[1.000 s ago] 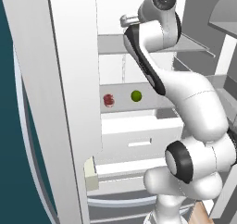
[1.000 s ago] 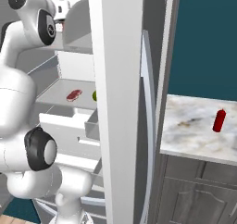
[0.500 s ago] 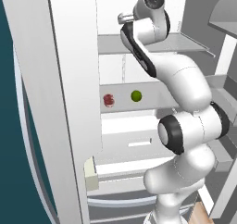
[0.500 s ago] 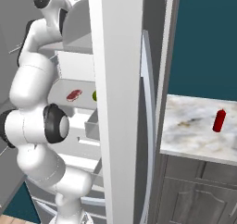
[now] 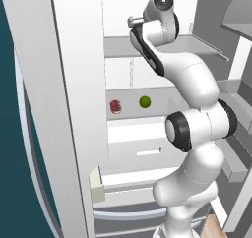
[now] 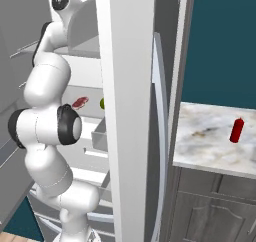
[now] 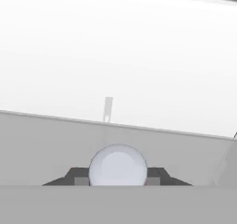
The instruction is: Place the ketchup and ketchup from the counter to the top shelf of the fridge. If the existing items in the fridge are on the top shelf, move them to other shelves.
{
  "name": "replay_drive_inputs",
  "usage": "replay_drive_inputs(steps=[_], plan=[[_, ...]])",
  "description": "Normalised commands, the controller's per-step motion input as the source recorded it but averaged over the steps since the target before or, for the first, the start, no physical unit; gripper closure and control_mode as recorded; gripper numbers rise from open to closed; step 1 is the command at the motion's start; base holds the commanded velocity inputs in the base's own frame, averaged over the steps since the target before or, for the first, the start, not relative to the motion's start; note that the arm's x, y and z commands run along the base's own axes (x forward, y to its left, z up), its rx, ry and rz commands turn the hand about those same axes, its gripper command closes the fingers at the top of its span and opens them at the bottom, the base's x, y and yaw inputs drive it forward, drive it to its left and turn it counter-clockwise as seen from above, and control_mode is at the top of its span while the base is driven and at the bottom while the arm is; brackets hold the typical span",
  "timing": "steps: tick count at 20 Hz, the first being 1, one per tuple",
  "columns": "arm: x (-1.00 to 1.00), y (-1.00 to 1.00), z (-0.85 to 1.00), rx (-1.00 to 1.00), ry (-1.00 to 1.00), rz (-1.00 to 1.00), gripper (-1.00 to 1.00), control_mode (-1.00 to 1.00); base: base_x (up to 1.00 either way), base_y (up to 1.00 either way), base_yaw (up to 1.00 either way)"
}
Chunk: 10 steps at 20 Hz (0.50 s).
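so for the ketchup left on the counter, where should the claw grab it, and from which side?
Grip the ketchup around its red body, below the narrower neck, coming in level from the counter's front edge. It stands upright and alone on the marbled top, so a side-on pinch looks unobstructed.

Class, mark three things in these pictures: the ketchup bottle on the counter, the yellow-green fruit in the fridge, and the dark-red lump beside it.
ketchup bottle (image 6: 237, 130), right base view, middle of its red body.
yellow-green fruit (image 5: 144, 102), left base view, its centre.
dark-red lump (image 5: 115, 106), left base view, its centre.
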Motion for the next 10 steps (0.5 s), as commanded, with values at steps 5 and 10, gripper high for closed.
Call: replay_drive_inputs(steps=[5,10], plan=[[0.10,-0.25,-0.29,0.02,0.00,0.00,1.00,-1.00,0.00,0.00,0.00],[0.00,-0.25,-0.24,0.03,0.00,0.00,1.00,-1.00,0.00,0.00,0.00]])
